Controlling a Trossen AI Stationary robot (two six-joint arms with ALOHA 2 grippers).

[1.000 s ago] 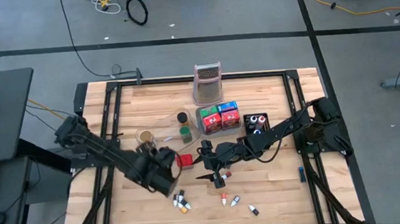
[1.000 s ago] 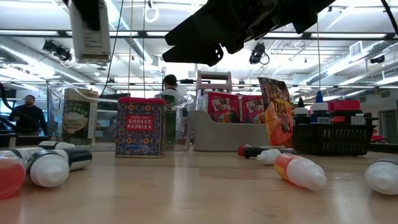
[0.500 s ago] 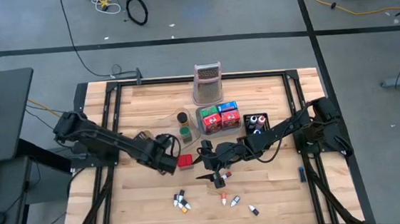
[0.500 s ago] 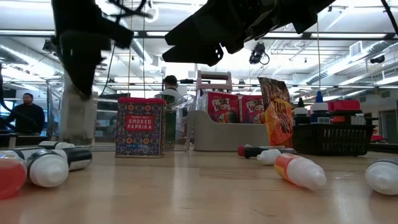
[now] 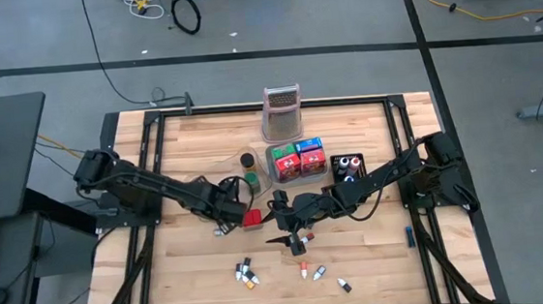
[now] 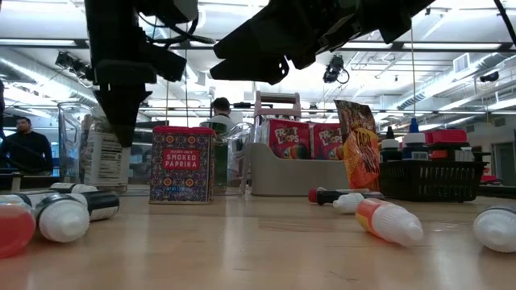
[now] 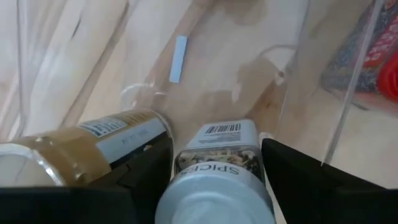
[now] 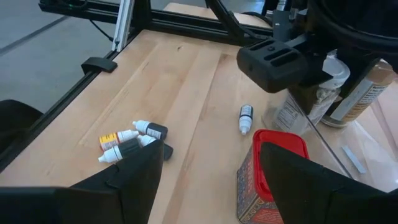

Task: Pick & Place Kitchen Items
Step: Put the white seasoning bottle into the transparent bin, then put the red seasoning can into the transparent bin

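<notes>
Left claw (image 7: 214, 155), now lower, pinching spice jar (image 7: 216, 163) (label wrist-visible).

From above we cannot see the left gripper (image 5: 227, 206) fingertips, which the arm's own dark wrist covers. The grey-capped glass spice jar (image 7: 214, 177) between them is cut off by the wrist picture's edge, its cap blurred. The right gripper (image 5: 286, 219) hides whatever lies under it. The tiny white dropper bottles (image 5: 246, 273) near the front edge are too small for us to read.
</notes>
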